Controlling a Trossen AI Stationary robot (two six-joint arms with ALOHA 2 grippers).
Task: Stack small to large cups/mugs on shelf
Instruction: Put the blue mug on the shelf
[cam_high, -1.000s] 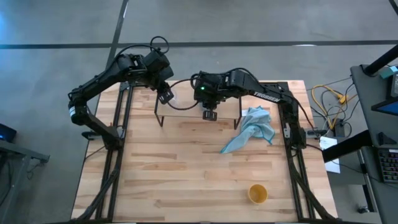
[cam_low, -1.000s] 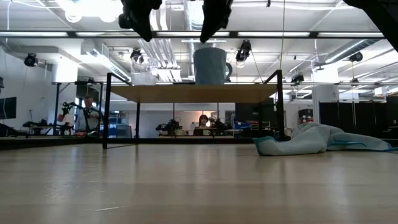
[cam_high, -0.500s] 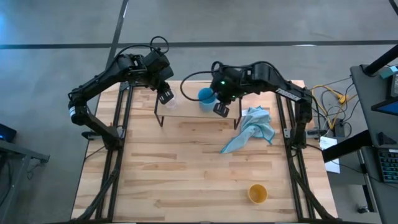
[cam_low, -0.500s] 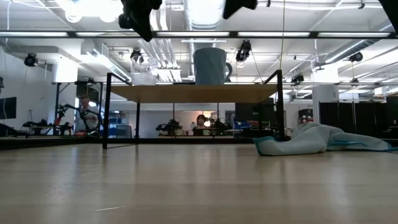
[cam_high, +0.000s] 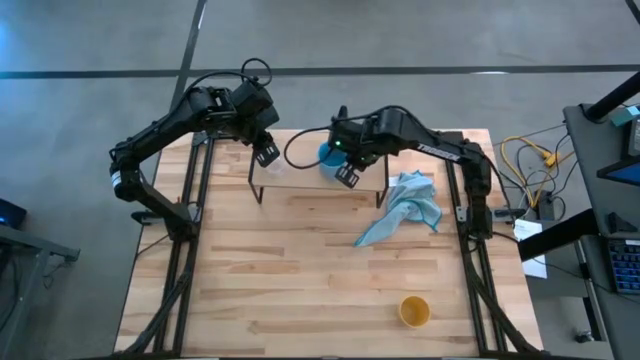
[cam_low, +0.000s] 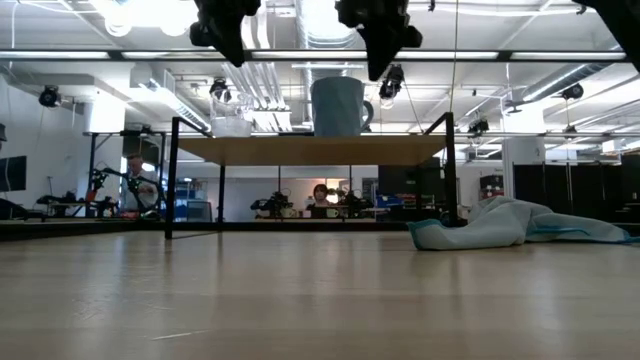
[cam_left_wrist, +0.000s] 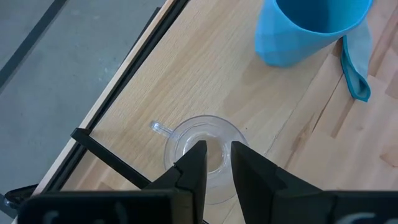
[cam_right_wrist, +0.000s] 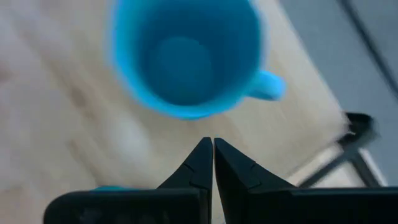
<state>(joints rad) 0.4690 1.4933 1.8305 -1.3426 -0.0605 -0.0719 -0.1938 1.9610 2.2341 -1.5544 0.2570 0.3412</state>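
The right gripper (cam_high: 345, 175) hangs over the shelf (cam_high: 300, 180) with its two fingers (cam_right_wrist: 205, 163) pressed tip to tip, holding nothing. Just beyond them stands the light blue cup (cam_right_wrist: 185, 59), upright on the board, mouth up, long axis vertical, its handle sticking out sideways. The left gripper (cam_high: 266, 154) waits above the clear glass (cam_left_wrist: 202, 155) at the shelf's left end, fingers parted only a sliver, empty; the glass is upright too, its small handle pointing away from the blue cup.

To my eye the blue cup is still the one to work on and the yellow-orange cup (cam_high: 414, 311), far off near the table's front edge, right side, is not the one to fetch now. I'd lift straight up clear of the rim, then swing over the blue cup and lower the fingers into its mouth
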